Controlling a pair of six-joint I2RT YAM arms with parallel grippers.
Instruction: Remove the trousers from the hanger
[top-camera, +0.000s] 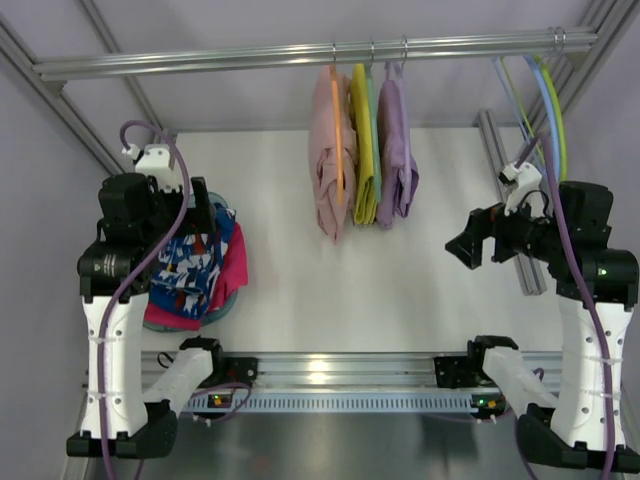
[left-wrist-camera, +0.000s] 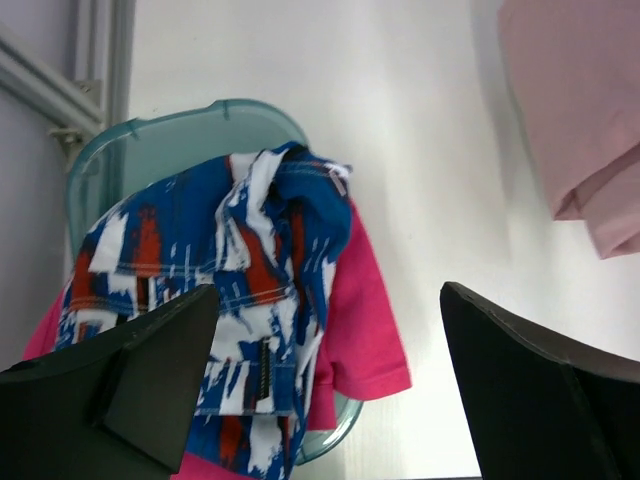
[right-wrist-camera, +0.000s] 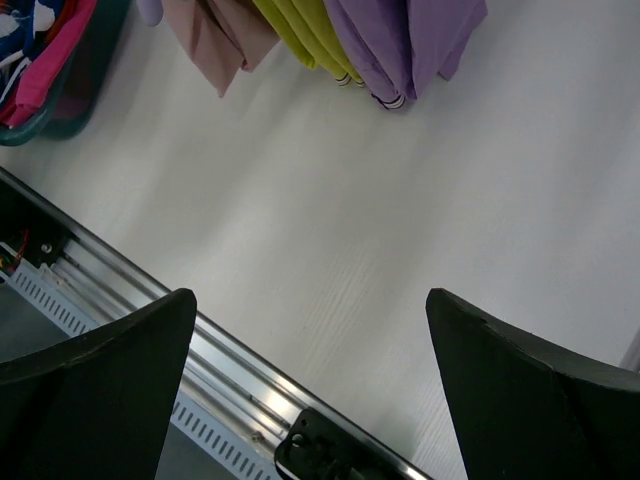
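Rail (top-camera: 200, 58) runs across the far side, above the white worktop (top-camera: 400, 290). Three garments hang from it side by side near the middle.

- The trousers (top-camera: 328, 160), pale dusty pink and folded, are the leftmost of the three. They are draped over the orange hanger (top-camera: 341, 140), whose hook is on the rail. Only a thin orange line shows along their right edge.
- The yellow garment (top-camera: 364, 150) is just beside them to the right, and the lilac garment (top-camera: 398, 150) hangs next after it. All three hang to about the same length.
- A blue hanger (top-camera: 545, 100) and a green hanger (top-camera: 557, 120) hang bare at the right end of the rail.

Left pincer (left-wrist-camera: 325, 350): fingers spread wide and pinching nothing. It hovers over a teal tub (left-wrist-camera: 200, 115) at the left of the worktop. The tub holds a blue, white and red patterned garment (left-wrist-camera: 250, 250) on top of a bright pink one (left-wrist-camera: 365, 320). The trousers' lower edge shows at the upper right of the wrist view — well apart from the fingers.

Right pincer (right-wrist-camera: 310, 380): also spread wide, with nothing between the fingers. It sits over bare worktop at the right and points towards the middle. The hems of the three garments show along the top of its wrist view — none touching it.
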